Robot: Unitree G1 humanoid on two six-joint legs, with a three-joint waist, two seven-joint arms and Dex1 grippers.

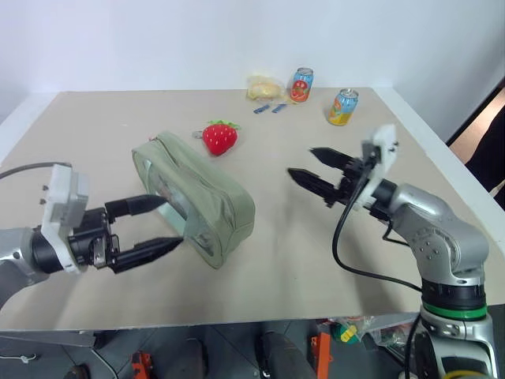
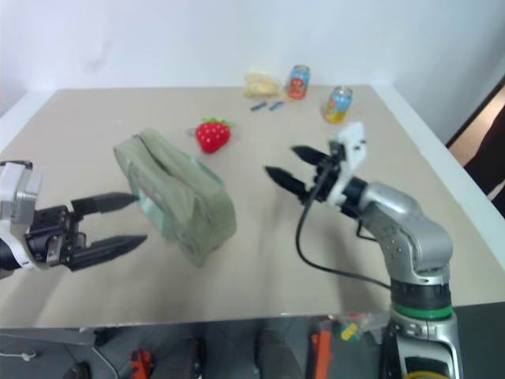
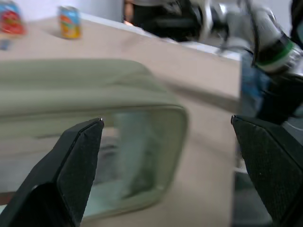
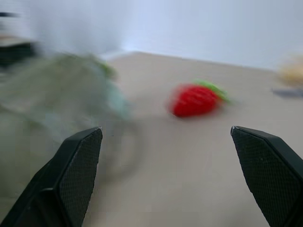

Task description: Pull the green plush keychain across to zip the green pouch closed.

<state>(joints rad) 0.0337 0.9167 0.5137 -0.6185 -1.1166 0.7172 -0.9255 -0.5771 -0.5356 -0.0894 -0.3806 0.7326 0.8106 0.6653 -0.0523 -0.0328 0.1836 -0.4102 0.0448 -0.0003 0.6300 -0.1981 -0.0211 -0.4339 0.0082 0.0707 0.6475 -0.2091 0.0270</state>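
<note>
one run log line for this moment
left gripper: open, at green pouch window end, not touching | right gripper: open, empty, above table | pouch: in the air above table | strawberry plush: behind pouch

the green pouch [image 1: 197, 201] is soft matt cloth, sage in tone, faintly creased along its top, with a clear glossy plastic window [image 3: 137, 161] set in its near side. the table [image 1: 276, 260] has a smooth, matt beige top, like laminate or board. the strawberry plush [image 1: 220, 136] just beyond the pouch is fuzzy red fabric with green cloth leaves. two drink cans [image 1: 343, 106] at the far side look like printed glossy metal. the left gripper [image 1: 150, 227] and right gripper [image 1: 314, 169] have matt black fingers [image 4: 75, 165] with finely textured pads; the right arm's casing [image 1: 438, 229] is smooth silver, semi-gloss.
</note>
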